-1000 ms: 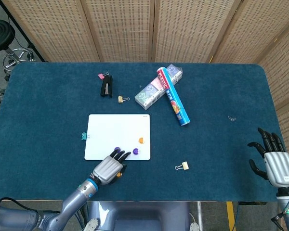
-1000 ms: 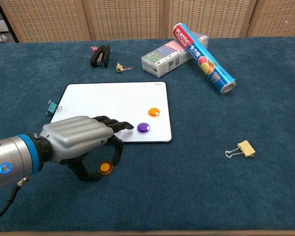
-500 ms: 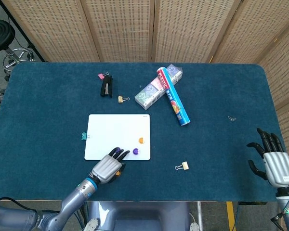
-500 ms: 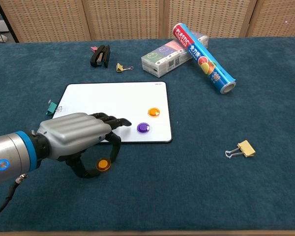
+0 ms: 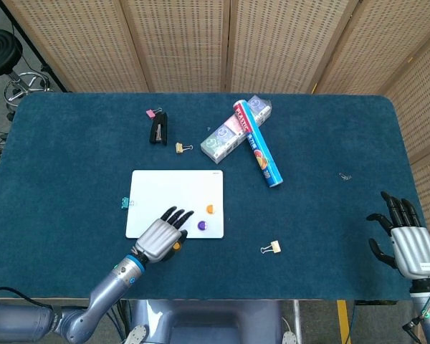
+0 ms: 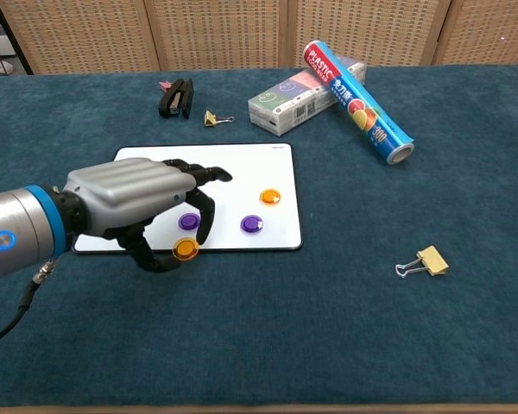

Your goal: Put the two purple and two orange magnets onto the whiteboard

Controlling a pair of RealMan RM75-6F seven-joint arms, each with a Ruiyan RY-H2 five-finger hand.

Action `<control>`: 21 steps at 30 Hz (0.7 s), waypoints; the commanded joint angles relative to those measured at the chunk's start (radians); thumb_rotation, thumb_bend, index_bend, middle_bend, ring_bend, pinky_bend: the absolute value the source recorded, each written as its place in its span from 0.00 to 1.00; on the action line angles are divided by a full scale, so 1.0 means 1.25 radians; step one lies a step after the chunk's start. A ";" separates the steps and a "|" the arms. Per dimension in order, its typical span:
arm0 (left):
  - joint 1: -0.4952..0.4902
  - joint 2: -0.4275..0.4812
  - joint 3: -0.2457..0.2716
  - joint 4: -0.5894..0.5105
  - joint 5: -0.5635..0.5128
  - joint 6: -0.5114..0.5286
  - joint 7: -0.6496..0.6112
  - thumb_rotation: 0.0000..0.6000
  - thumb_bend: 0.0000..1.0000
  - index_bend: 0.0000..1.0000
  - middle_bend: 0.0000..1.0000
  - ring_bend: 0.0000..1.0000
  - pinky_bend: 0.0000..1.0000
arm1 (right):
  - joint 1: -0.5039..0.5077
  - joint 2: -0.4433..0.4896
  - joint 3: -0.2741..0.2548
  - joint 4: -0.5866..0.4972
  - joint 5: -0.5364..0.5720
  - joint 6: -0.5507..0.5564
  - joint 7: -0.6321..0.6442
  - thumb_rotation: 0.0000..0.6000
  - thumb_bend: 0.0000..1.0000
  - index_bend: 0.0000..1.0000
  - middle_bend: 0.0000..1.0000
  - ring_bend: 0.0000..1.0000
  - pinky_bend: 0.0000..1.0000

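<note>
The left hand (image 6: 129, 211) is shown above the near edge of the whiteboard (image 6: 155, 168), its fingers (image 6: 205, 207) curled loosely around the last orange magnet (image 6: 185, 249), which appears pinched at that near edge; whether it already rests on the board cannot be told. An orange magnet (image 6: 270, 197) and a purple magnet (image 6: 252, 224) (image 6: 188, 222) are seen lying on the board's right part, and the other purple magnet on its middle under the left hand. The placing of the fourth magnet is judged to be in hand; a release fully inside the border is called for next. The right hand (image 5: 407, 240) is held idle with fingers spread and empty at the desk's near right corner. The desk (image 5: 330, 143) is covered in blue felt and backed by wicker screens (image 5: 201, 43).
</note>
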 commanded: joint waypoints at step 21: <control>-0.158 -0.065 -0.114 0.233 -0.127 -0.098 -0.019 1.00 0.32 0.52 0.00 0.00 0.00 | 0.007 -0.002 0.008 0.011 0.026 -0.029 0.010 1.00 0.40 0.34 0.00 0.00 0.00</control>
